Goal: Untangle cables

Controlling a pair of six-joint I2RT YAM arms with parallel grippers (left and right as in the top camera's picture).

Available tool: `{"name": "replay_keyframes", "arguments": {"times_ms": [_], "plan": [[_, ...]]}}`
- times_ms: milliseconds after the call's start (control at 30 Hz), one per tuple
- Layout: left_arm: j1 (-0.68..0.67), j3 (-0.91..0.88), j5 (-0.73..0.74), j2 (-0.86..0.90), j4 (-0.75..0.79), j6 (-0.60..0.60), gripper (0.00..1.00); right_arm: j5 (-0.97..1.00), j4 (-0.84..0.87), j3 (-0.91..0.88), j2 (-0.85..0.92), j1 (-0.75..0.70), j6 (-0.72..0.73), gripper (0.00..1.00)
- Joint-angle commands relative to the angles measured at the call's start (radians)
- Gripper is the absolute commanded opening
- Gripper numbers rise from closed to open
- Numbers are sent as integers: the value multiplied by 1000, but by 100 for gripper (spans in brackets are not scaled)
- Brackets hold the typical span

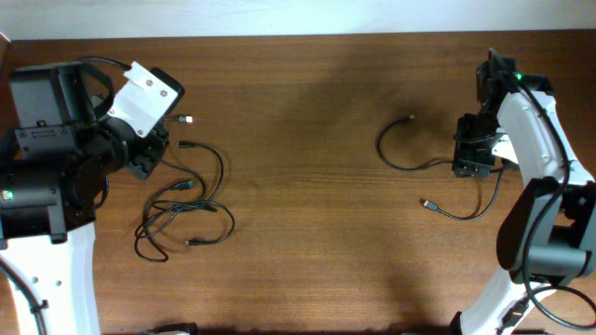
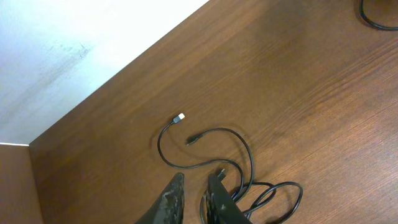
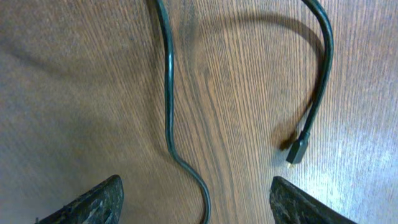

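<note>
A loose tangle of thin black cables (image 1: pixel 186 209) lies at the left, with a silver-tipped plug (image 1: pixel 189 120) above it. My left gripper (image 1: pixel 149 158) hovers at the tangle's upper left edge. In the left wrist view that gripper (image 2: pixel 198 179) is only slightly open, and wood shows between the tips. A cable strand (image 2: pixel 203 205) shows in that narrow gap and the loops (image 2: pixel 267 193) lie just to the right. One separate cable (image 1: pixel 410 163) curls at the right. My right gripper (image 1: pixel 472 158) is over it, and in its wrist view it (image 3: pixel 196 181) stands wide open astride the cable (image 3: pixel 169 93), with a plug (image 3: pixel 298 149) near its right finger.
The table's far edge (image 2: pixel 124 68) meets a white wall behind the left cables. The right cable's other plug end (image 1: pixel 426 203) lies nearer the front. Both arm bases stand at the table's left and right sides.
</note>
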Motion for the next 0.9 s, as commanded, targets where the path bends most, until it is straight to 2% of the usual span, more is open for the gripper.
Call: {"name": "replay_keyframes", "arguments": {"times_ms": [0,733,867], "plan": [[-3,0,0,-10,-1,0,13,50,-2,-10,34,-3,8,75],[-3,0,0,-10,-8,6,15,170,27,-18,148,-3,4,73],[-3,0,0,-10,-8,6,16,151,33,-21,182,-2,4,65]]}}
